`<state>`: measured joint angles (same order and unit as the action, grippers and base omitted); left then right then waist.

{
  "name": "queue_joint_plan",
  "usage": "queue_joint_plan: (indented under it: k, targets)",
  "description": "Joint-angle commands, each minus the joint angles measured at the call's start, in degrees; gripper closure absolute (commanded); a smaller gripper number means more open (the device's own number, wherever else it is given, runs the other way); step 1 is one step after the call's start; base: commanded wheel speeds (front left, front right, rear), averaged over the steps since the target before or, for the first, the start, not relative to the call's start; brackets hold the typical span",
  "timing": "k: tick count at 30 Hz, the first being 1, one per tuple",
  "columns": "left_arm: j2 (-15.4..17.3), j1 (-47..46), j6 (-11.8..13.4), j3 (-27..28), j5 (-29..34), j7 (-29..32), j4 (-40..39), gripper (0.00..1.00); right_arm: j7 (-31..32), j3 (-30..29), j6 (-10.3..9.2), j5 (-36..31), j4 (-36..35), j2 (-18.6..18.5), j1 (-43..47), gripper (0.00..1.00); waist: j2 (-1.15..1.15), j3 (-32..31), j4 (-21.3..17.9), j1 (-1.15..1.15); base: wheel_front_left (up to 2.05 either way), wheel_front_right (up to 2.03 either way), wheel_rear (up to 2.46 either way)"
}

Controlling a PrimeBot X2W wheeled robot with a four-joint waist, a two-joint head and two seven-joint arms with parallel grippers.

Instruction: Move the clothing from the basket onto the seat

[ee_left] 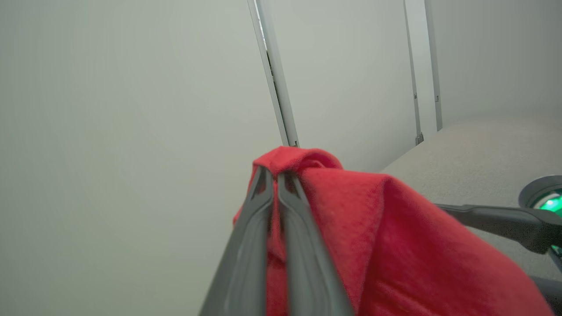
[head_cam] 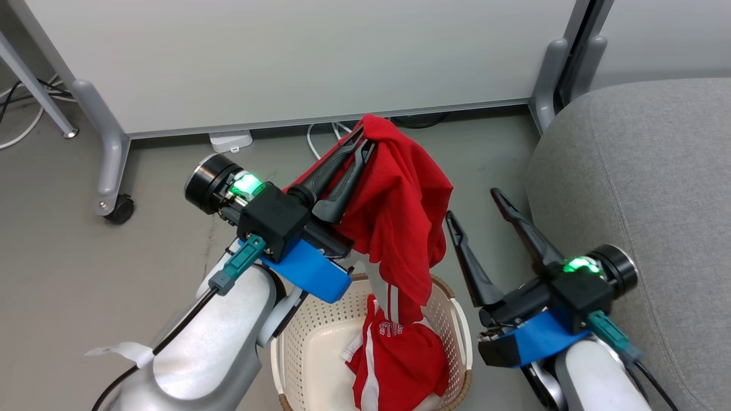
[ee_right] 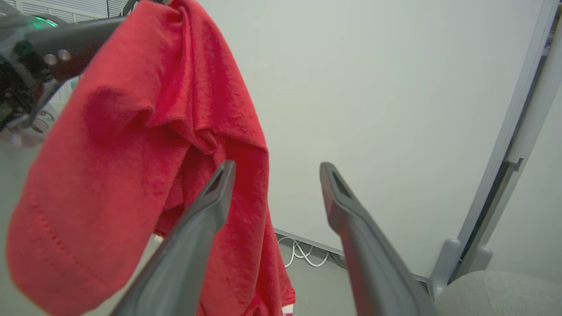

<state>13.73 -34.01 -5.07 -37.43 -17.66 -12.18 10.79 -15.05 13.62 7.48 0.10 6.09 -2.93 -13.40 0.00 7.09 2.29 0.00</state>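
- A big white board (head_cam: 297, 57) fills the top of the frame.
- Its grey leg (head_cam: 105, 154) with a black wheel (head_cam: 120, 210) stands at the left.
- A white power strip (head_cam: 230, 140) and white cables (head_cam: 310, 140) lie on the grey floor (head_cam: 85, 274) below the board.

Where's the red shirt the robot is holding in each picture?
Head view: the red shirt hangs in the middle, pinched by the left hand.
Left wrist view: bottom middle to right, around the fingers.
Right wrist view: left half.
Shared landmark: the grey seat, on the right every time.

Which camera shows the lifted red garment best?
Head view: most of the red garment hangs from the left end effector over the basket. Left wrist view shows its pinched fold; right wrist view its draped side.
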Motion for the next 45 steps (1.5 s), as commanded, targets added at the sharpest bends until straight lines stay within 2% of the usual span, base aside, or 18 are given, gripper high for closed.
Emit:
queue_joint_plan:
  k: [1, 11, 18, 19, 20, 21, 45]
  targets:
    - [-0.2, -0.9, 0.2, 0.0, -0.2, -0.3, -0.3, 1.0, -0.2, 1.0, 0.03, -0.6, 1.2, -0.7, -1.6, 0.0, 0.0, 0.2, 0.2, 0.0, 0.0, 0.0, 0.0]
    - [-0.8, -1.9, 0.0, -1.3, 0.1, -0.7, -0.8, 1.0, -0.2, 7.9, 0.03, -1.3, 10.8, -3.0, -10.5, 0.0, 0.0, 0.9, 2.1, 0.0, 0.0, 0.0, 0.0]
    - [-1.3, -2.1, -0.3, -2.9, 0.4, -0.8, -1.4, 1.0, -0.2, 10.9, 0.03, -0.8, 16.2, -2.9, -14.6, 0.0, 0.0, 1.0, 2.9, 0.0, 0.0, 0.0, 0.0]
    - [-1.4, -2.1, -0.3, -3.1, 0.4, -0.8, -1.4, 1.0, -0.2, 11.1, 0.03, -0.5, 16.7, -2.8, -14.9, 0.22, 0.0, 1.0, 2.9, 0.0, 0.0, 0.0, 0.0]
    - [-1.4, -2.1, -0.3, -3.1, 0.4, -0.9, -1.4, 1.0, -0.2, 11.3, 0.03, -0.2, 17.0, -2.7, -15.3, 0.75, 0.0, 1.0, 2.9, 0.0, 0.0, 0.0, 0.0]
    - [-1.4, -2.1, -0.2, -3.2, 0.4, -0.9, -1.4, 1.0, -0.2, 11.2, 0.02, 0.1, 17.3, -2.5, -15.6, 1.0, 0.0, 1.1, 2.9, 0.0, 0.0, 0.0, 0.0]
    - [-0.9, -2.8, 0.5, -4.1, -0.3, -1.5, -0.8, 1.0, -0.2, 10.1, 0.03, 1.3, 15.9, -1.8, -14.4, 1.0, 0.0, 1.6, 2.8, 0.0, 0.0, 0.0, 0.0]
